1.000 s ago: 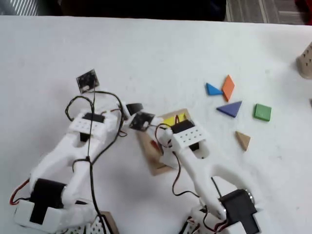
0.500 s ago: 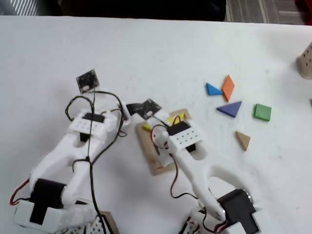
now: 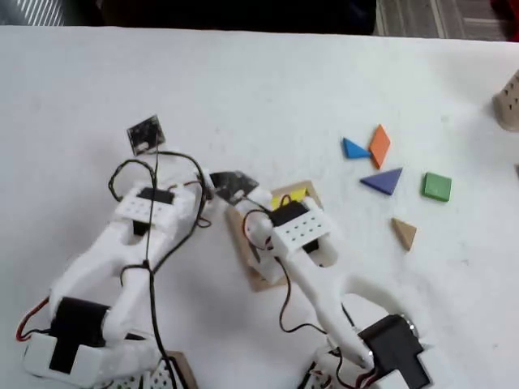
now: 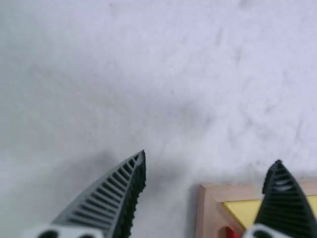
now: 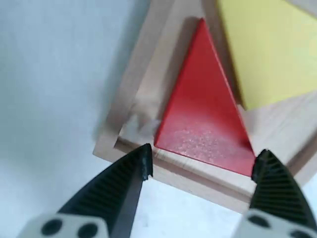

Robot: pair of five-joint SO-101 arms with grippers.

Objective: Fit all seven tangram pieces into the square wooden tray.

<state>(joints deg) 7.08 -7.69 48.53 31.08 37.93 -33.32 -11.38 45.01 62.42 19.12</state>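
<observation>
The square wooden tray (image 3: 261,278) lies mid-table, partly under the right arm. A red triangle (image 5: 203,114) and a yellow piece (image 5: 262,49) lie inside the tray (image 5: 143,89). My right gripper (image 5: 204,152) hangs open just above the red triangle's wide end, at the tray's edge, holding nothing. My left gripper (image 4: 209,158) is open and empty over bare table beside a tray corner (image 4: 203,208). Loose to the right lie a blue triangle (image 3: 353,149), orange parallelogram (image 3: 379,145), purple triangle (image 3: 383,180), green square (image 3: 436,186) and tan triangle (image 3: 404,232).
A pale perforated wooden object (image 3: 508,101) stands at the right edge. Cables loop off both arms near the tray. White table stretches across the back and far left.
The right arm has shifted only slightly left, its wrist still over the tray. The left arm and the loose pieces have not moved.
</observation>
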